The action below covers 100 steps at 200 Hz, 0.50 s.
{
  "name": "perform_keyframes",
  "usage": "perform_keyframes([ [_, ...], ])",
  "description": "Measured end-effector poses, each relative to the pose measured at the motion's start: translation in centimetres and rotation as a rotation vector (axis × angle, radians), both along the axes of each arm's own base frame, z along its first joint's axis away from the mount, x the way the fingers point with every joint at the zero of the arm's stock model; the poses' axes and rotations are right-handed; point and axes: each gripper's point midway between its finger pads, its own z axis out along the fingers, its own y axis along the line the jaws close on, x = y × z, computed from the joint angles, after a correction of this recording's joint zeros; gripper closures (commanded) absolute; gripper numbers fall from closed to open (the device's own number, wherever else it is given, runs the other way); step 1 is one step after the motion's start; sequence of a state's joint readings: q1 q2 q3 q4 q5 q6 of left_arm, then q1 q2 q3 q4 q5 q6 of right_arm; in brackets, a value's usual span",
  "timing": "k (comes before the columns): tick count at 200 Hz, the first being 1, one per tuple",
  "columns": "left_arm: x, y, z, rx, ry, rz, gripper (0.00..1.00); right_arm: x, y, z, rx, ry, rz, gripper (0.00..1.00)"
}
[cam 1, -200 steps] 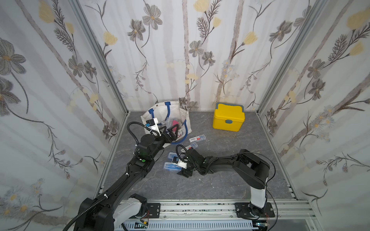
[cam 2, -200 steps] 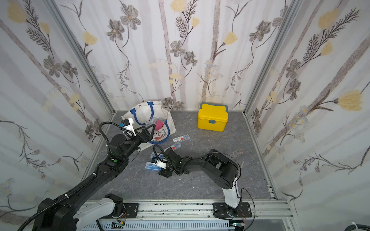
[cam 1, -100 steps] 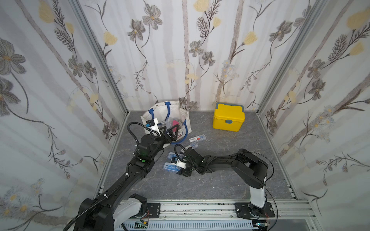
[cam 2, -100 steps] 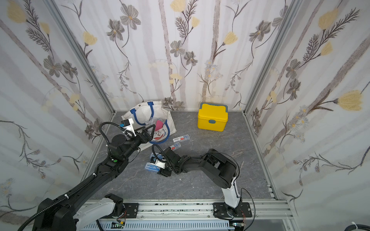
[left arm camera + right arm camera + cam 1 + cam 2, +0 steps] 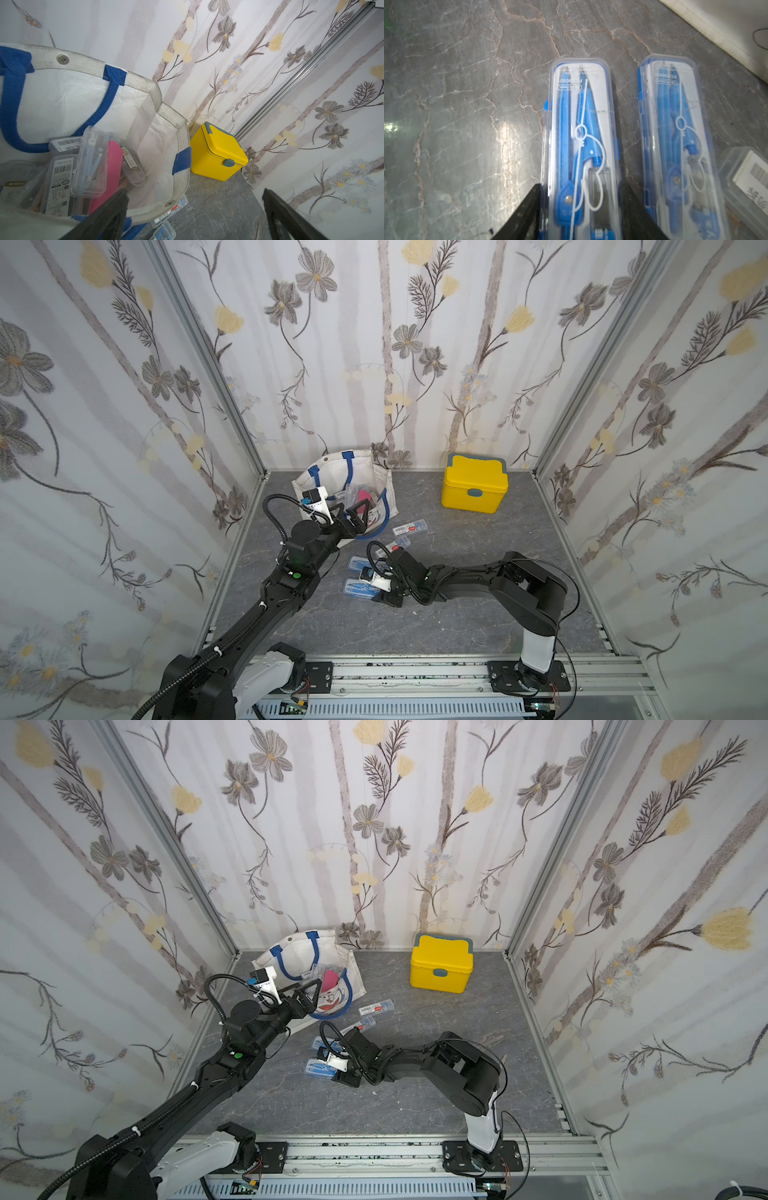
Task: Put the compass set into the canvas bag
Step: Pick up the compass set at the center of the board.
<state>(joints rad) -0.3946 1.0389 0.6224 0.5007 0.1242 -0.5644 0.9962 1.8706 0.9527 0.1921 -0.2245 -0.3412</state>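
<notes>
I see the grey marble tabletop (image 5: pixel 457 622) carrying the canvas bag (image 5: pixel 328 475). Right of the bag stands a yellow box (image 5: pixel 473 489); just in front lie 2 clear cases (image 5: pixel 410 527), farther forward a compass set (image 5: pixel 355 588) beside its twin (image 5: pixel 356 562).

Three walls (image 5: pixel 353 385) close round me, papered pale with grey and yellow flowers on long stems. Metal posts (image 5: pixel 208 360) stand in the back corners. My floor (image 5: pixel 457 626) is grey, veined like stone, shining under soft light. A metal rail (image 5: pixel 415 672) edges the front.
</notes>
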Motion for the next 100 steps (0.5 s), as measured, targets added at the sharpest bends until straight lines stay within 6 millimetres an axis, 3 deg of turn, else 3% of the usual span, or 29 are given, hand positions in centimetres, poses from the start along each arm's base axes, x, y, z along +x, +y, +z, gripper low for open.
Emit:
perform_keyframes([
  [52,0.0,-0.2,0.4,0.000,-0.002,-0.009,0.00,1.5,-1.9,4.8,0.151,-0.086,-0.094,0.58],
  [100,0.0,-1.6,0.4,0.008,0.003,-0.084,0.00,4.7,-6.9,10.1,0.347,-0.148,-0.306,0.58],
])
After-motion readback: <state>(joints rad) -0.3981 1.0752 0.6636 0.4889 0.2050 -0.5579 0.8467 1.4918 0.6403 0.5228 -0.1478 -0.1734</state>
